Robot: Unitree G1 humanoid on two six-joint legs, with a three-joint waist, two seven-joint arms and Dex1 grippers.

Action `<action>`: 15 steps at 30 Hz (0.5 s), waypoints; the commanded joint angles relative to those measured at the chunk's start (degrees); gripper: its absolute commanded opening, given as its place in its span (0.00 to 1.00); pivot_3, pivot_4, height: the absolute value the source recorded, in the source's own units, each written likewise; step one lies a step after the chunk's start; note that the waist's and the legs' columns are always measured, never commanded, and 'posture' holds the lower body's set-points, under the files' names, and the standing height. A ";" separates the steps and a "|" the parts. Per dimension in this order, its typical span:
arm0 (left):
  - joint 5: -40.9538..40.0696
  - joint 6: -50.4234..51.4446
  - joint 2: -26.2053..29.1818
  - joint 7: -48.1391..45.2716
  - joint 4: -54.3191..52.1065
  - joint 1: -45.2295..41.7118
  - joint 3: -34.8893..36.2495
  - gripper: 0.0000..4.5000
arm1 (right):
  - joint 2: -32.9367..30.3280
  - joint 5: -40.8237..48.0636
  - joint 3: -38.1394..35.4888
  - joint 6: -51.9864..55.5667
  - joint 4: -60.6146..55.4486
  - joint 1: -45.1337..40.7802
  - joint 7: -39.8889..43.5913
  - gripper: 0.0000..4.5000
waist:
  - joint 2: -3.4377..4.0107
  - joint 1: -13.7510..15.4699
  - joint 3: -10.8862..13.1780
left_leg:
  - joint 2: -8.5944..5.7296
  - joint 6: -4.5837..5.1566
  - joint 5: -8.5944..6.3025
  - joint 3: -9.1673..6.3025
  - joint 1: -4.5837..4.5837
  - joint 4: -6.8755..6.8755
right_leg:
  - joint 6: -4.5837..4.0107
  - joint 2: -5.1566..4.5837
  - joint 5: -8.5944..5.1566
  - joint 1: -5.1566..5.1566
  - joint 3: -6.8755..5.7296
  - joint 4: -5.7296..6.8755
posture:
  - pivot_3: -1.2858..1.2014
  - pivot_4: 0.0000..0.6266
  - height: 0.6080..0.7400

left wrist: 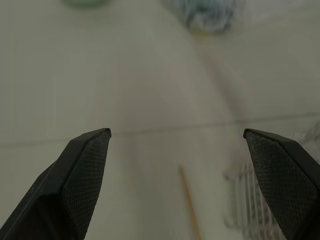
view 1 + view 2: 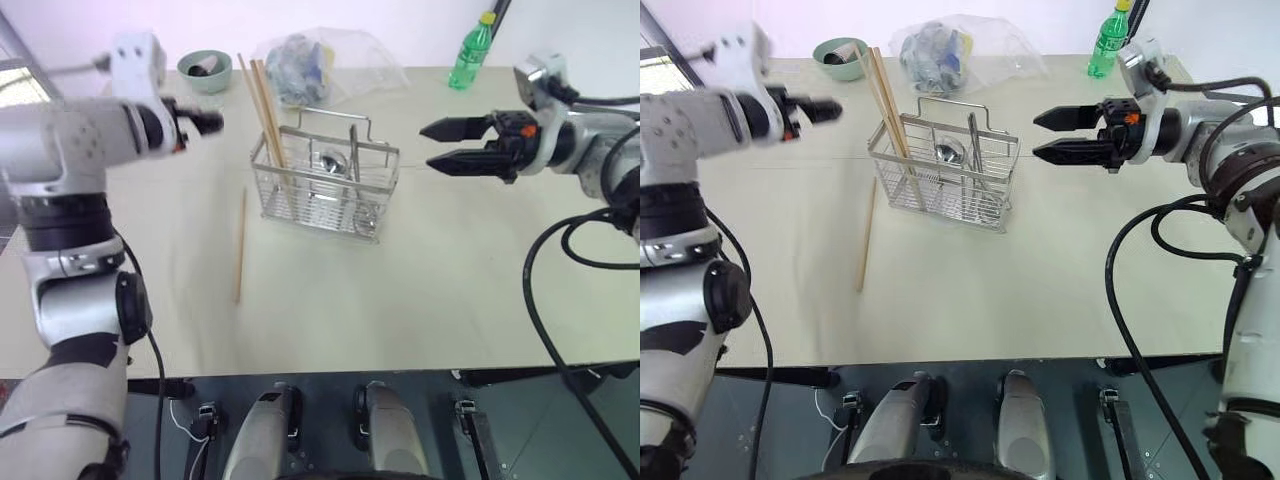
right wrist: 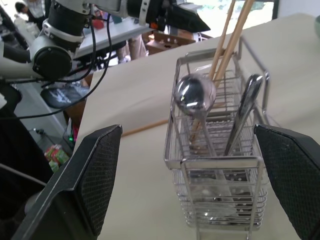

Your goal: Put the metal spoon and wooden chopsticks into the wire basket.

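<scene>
A polished metal spoon [image 3: 195, 95] mirrors the room inside a shiny wire basket [image 2: 325, 185] of bare silver rod. Plain, matt wooden chopsticks [image 2: 268, 115] lean at its left end. The table [image 2: 420, 290] is smooth, pale and matt; the grippers' fingers [image 3: 100, 175] carry black, finely textured pads.

No readable text, brand, number or sign is found anywhere. A label is carried by the green bottle [image 2: 470, 55] at the far table edge beyond the wire basket [image 2: 325, 180], but nothing on it can be read.
</scene>
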 commanded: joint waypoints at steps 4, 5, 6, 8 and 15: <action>2.51 5.13 -5.03 1.74 -4.40 4.59 -2.27 0.99 | 0.09 -2.67 -5.02 -2.06 1.53 1.21 0.20 0.97 | -0.01 -0.24 0.01 | 0.00 -0.03 0.01 0.00 -0.01 0.00 | 0.00 -0.02 0.00 -0.01 0.01 0.00 | 0.52 0.24 0.46; 2.82 4.72 -5.81 1.59 -3.98 4.91 -2.67 0.99 | 0.13 -2.91 -5.43 -2.01 1.53 1.37 0.20 0.97 | -0.01 -0.29 0.01 | 0.02 -0.04 0.01 -0.01 -0.01 -0.01 | -0.01 -0.03 0.00 -0.01 0.01 0.00 | 0.52 0.24 0.46; 3.18 4.23 -6.39 1.40 -3.28 5.03 -3.07 0.99 | 0.21 -3.17 -5.80 -1.92 1.53 1.51 0.20 0.97 | -0.01 -0.28 0.01 | 0.02 -0.04 0.01 -0.01 -0.01 -0.01 | -0.01 -0.05 -0.01 -0.01 0.01 -0.01 | 0.52 0.24 0.46; 4.50 1.69 -7.64 1.06 0.19 4.90 -4.60 0.99 | 0.26 -3.92 -6.41 -1.98 1.53 2.05 0.20 0.97 | 0.00 -0.28 0.00 | 0.02 -0.05 0.01 -0.01 -0.01 0.00 | -0.02 -0.07 -0.01 -0.01 0.01 -0.01 | 0.52 0.24 0.46; 8.90 -6.11 -8.97 -0.77 12.26 3.44 -8.23 0.99 | -0.61 -5.26 -7.98 -1.55 1.53 2.06 0.20 0.97 | -0.01 -0.14 0.00 | 0.00 -0.21 -0.08 -0.01 -0.02 0.01 | -0.03 -0.16 -0.01 -0.02 -0.01 0.00 | 0.52 0.24 0.46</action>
